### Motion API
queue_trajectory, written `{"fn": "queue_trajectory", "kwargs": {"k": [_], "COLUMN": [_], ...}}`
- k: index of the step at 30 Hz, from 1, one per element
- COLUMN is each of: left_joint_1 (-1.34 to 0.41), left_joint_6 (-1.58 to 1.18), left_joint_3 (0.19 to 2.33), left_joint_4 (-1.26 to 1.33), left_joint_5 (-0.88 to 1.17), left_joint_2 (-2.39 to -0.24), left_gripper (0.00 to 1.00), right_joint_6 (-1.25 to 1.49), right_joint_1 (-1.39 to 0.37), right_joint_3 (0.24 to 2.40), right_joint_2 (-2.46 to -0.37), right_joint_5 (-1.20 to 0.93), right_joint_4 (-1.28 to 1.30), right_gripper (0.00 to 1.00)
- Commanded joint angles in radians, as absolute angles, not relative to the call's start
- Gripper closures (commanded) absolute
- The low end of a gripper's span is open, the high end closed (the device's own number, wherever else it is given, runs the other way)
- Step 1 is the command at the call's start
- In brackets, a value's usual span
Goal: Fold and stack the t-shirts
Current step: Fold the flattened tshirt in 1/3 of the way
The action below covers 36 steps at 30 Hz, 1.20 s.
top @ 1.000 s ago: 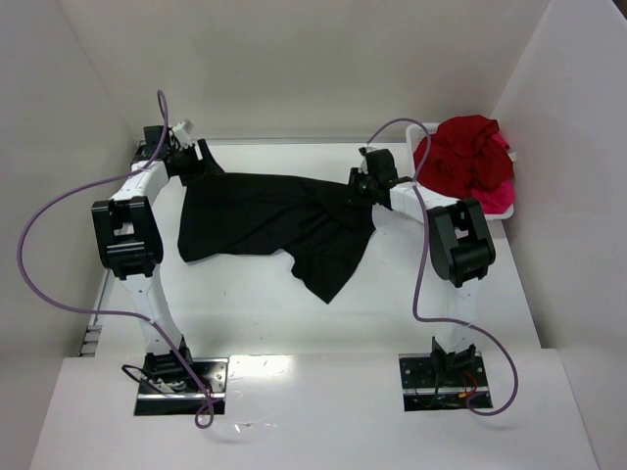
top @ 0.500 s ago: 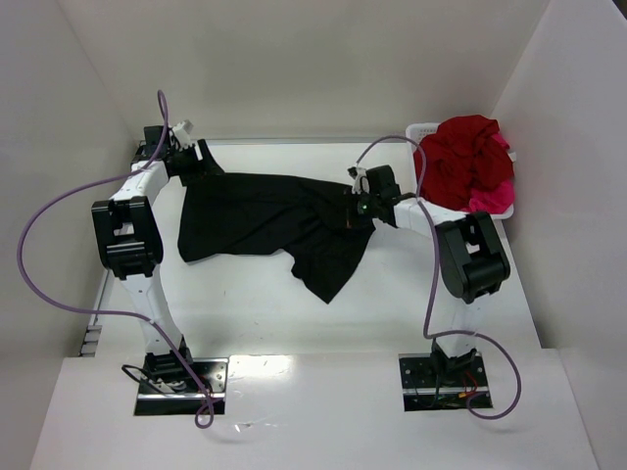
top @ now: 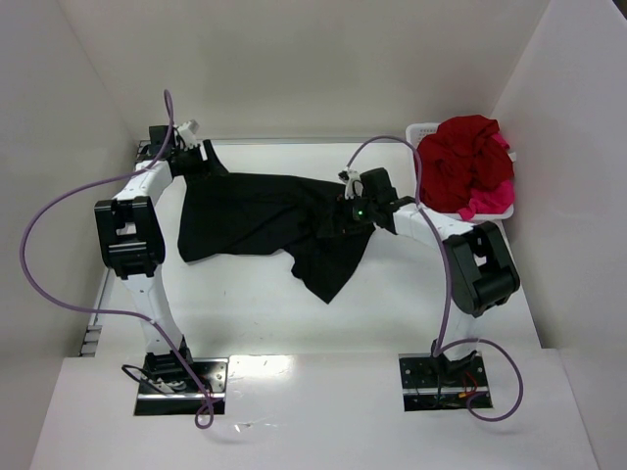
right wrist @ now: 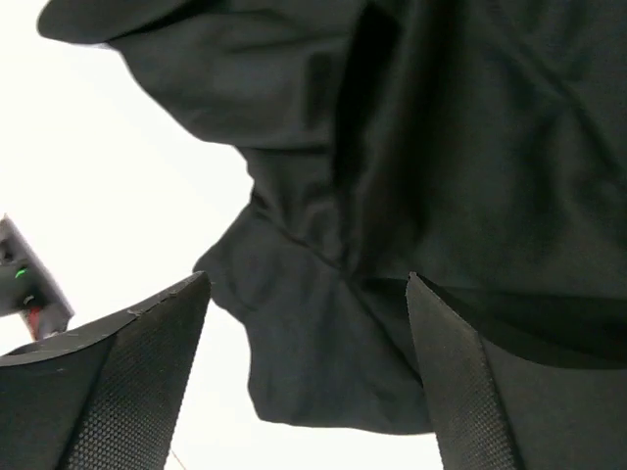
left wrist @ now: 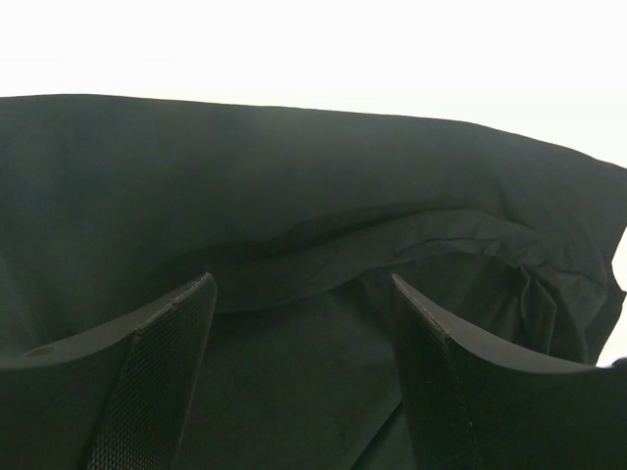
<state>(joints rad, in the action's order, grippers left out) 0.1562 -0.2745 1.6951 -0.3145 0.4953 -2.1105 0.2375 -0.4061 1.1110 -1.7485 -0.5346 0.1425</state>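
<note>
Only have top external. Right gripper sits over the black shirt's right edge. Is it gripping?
Observer: No. On right wrist, the right gripper has its jaws wide apart, not closed on the cloth.
Operator: What's under it?
Observer: A bunched lobe at the edge of the shirt, with bare table showing beside it.
Operator: Left one?
Observer: The left gripper is open too. A fold of the shirt runs across just ahead of its fingers.
</note>
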Motion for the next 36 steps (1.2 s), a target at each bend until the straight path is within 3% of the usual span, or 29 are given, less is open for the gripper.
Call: {"fn": "queue_trajectory", "kwargs": {"k": [1,7,11,21,36], "left_joint_1": [0.156,0.156,0.156,0.156,0.156], "left_joint_6": [-0.241,-0.241,-0.232,-0.222,-0.213], "left_joint_3": [1.686,1.686,1.695,1.704,1.704], "left_joint_4": [-0.293,-0.293,-0.293,-0.313,-0.322], "left_joint_5": [0.518,0.518,0.528,0.499,0.489], "left_joint_2": [-2.057,-2.066,-2.066,-2.077,-2.086], "left_gripper": [0.21,0.21,0.21,0.21,0.21], "right_joint_6": [0.239,0.388,0.365,0.272,0.258], "right_joint_1": [-0.41,-0.399,-0.399,-0.465,-0.514], "right_joint_3": [1.121,1.112,1.209,1.457,1.46], "right_joint_2": [-1.671,-1.649,-1.77,-2.028,-2.098], "right_joint_5": [-0.378,-0.178,-0.244,-0.224,-0.339], "right_joint_4": [0.164,0.031,0.014,0.152,0.15], "right_gripper": [0.11,0.13,0.13,0.3,0.76]}}
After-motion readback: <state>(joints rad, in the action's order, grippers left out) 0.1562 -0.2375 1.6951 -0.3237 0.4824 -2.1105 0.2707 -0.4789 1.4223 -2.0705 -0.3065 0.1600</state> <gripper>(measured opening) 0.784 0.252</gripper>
